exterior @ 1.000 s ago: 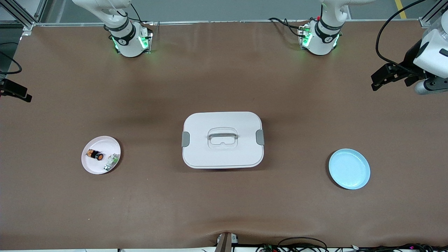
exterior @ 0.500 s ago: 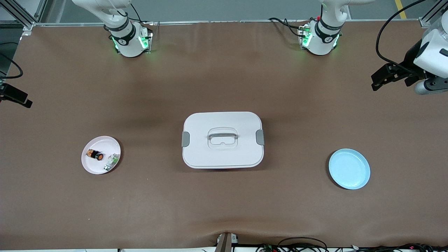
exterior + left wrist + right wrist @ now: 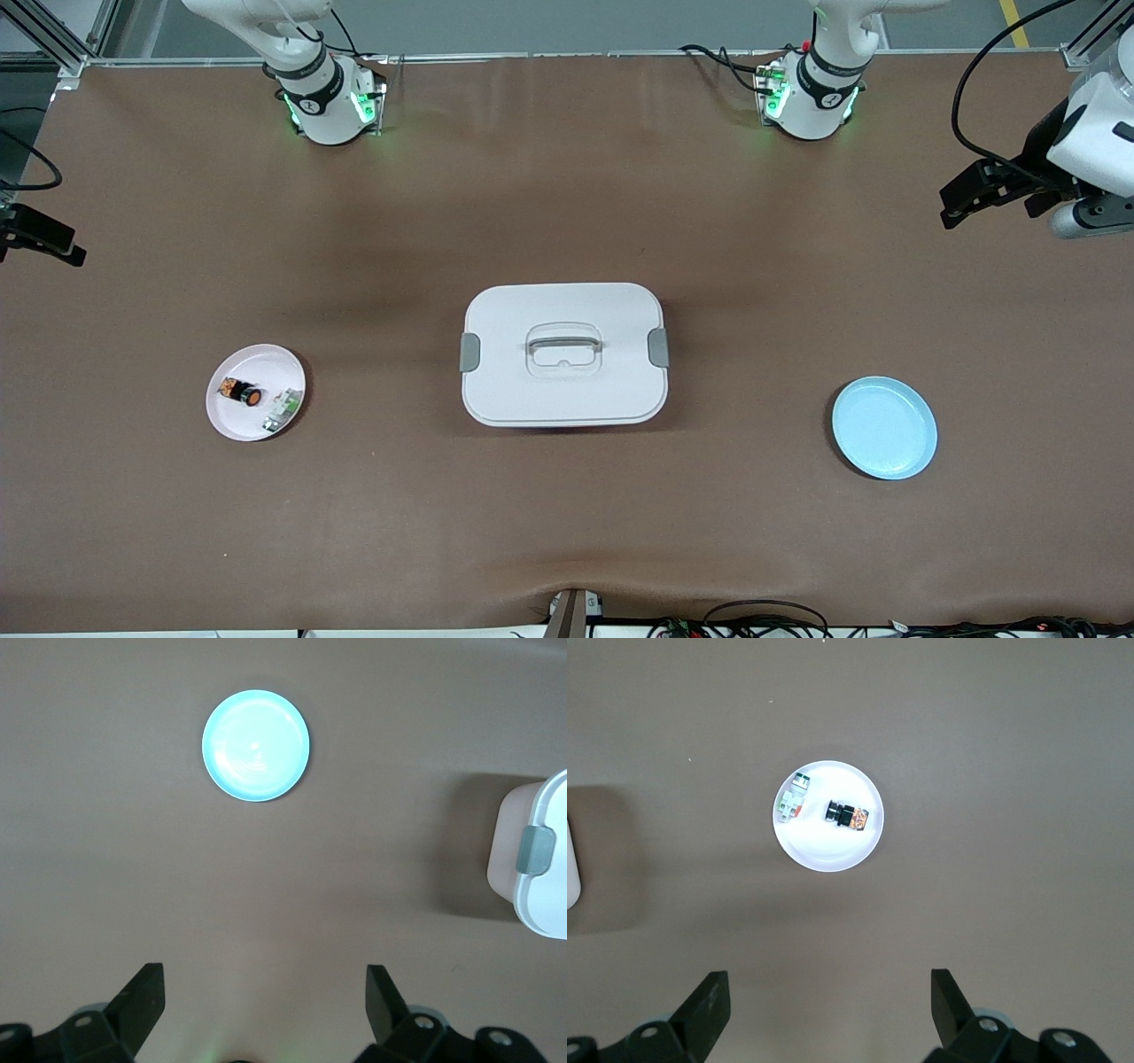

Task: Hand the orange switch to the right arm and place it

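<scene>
Front view: nothing started; orange switch [image 3: 243,392] lies on pink plate [image 3: 229,424], lower left. Both grippers [image 3: 264,1010] [image 3: 828,1010] seemingly idle, fingers spread.

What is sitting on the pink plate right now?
On the pink plate lie the orange switch and a small green-and-white part, side by side, apart. Nothing covers them; both show fully in the right wrist view.
</scene>
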`<action>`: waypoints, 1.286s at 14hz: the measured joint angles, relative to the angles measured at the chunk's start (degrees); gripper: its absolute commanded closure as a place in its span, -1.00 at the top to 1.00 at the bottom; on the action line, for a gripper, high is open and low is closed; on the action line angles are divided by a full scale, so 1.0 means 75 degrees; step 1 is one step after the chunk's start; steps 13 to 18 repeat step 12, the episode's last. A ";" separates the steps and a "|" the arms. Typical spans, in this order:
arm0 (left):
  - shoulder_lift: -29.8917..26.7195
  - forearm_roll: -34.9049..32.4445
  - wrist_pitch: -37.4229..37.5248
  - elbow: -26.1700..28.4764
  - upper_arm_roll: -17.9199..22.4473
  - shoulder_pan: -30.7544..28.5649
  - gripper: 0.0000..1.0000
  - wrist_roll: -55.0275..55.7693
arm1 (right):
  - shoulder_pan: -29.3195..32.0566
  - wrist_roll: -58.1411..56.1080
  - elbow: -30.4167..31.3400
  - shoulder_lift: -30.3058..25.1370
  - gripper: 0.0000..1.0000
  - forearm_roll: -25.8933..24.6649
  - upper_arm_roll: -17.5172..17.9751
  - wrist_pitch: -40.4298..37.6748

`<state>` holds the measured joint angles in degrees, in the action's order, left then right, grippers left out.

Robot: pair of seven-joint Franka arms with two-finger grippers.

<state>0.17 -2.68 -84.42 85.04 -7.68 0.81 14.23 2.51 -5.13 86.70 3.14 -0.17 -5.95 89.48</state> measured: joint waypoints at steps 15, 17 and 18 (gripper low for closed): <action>-0.0097 0.0289 0.0029 -0.0214 -0.0020 -0.0008 1.00 -0.0436 | 0.0000 0.0308 -0.0015 -0.0002 1.00 0.0000 -0.0004 0.0000; -0.0097 0.0289 0.0029 -0.0214 -0.0020 -0.0008 1.00 -0.0436 | 0.0000 0.0308 -0.0015 -0.0002 1.00 0.0000 -0.0004 0.0000; -0.0097 0.0289 0.0029 -0.0214 -0.0020 -0.0008 1.00 -0.0436 | 0.0000 0.0308 -0.0015 -0.0002 1.00 0.0000 -0.0004 0.0000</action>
